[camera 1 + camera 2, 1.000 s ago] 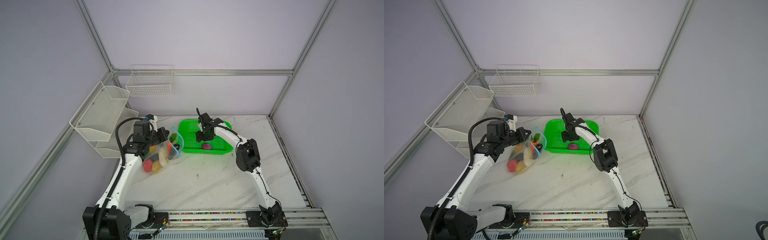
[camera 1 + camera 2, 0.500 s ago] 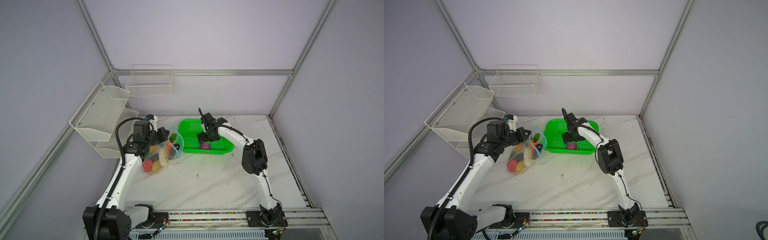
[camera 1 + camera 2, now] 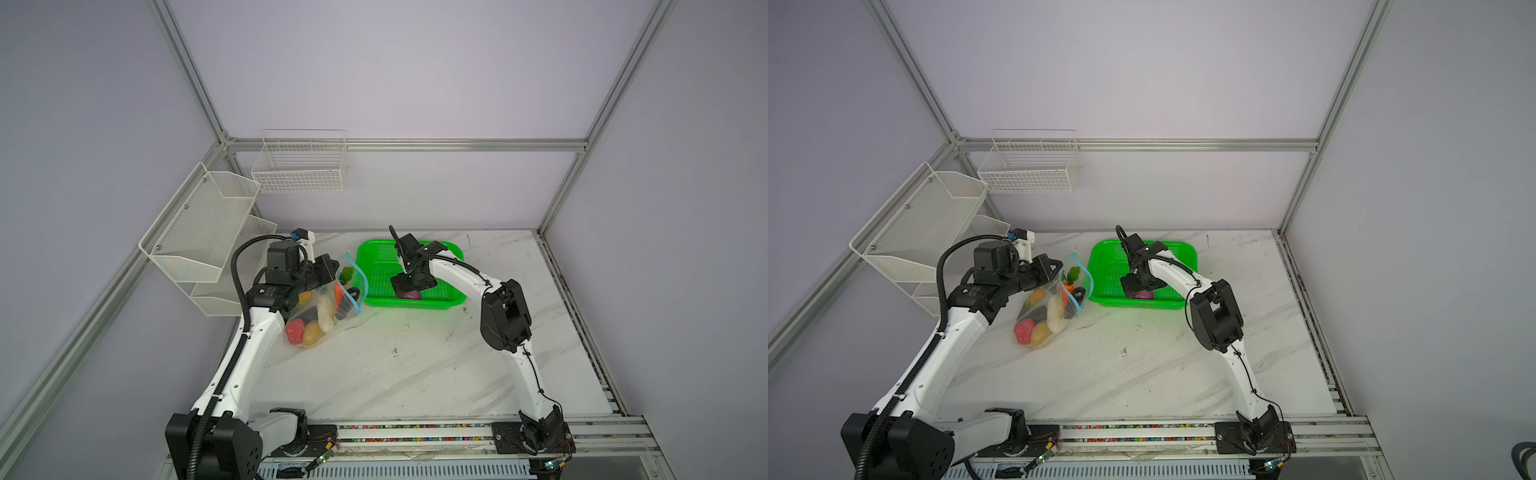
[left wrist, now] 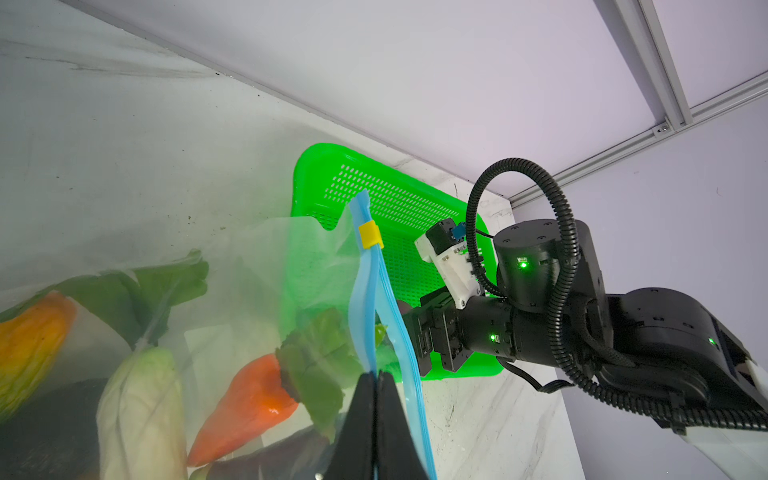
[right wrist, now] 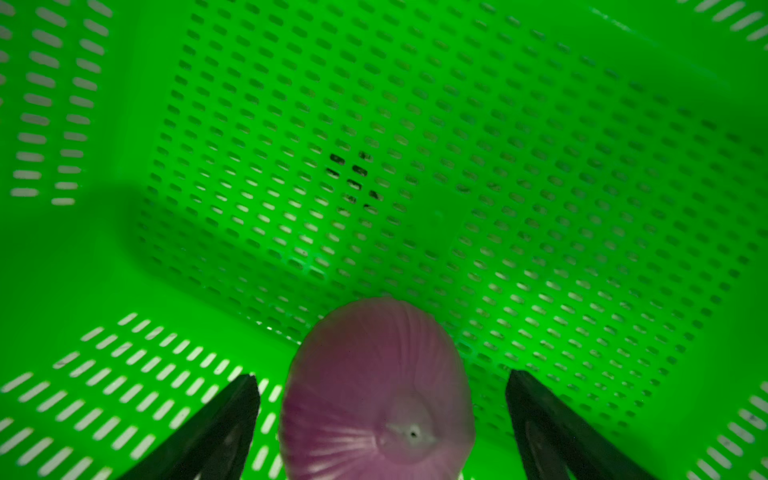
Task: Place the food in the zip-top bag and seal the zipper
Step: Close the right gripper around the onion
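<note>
Over bright green perforated plastic basket [image 3: 376, 270], both top views: right gripper [image 3: 407, 291] has shifted sideways, still low, over lone purple toy onion [image 3: 1144, 295]; likely last loose piece. One clear crinkly zip-top bag [image 3: 351, 309] beside basket, roughly seven toy vegetables [image 3: 326, 313] inside.
Left wrist: left gripper [image 4: 376, 386] clamped on light blue zipper strip [image 4: 365, 291]; one yellow slider [image 4: 370, 235].
Right wrist: jaws wide apart, straddling onion, not touching.

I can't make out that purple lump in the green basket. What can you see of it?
A purple toy onion, rounded, with pale ribs fanning from a small stem dimple; it looks smooth and rubbery. It lies on the floor of the green perforated basket, near a wall. The right gripper straddles it, jaws open and clear of it.
</note>
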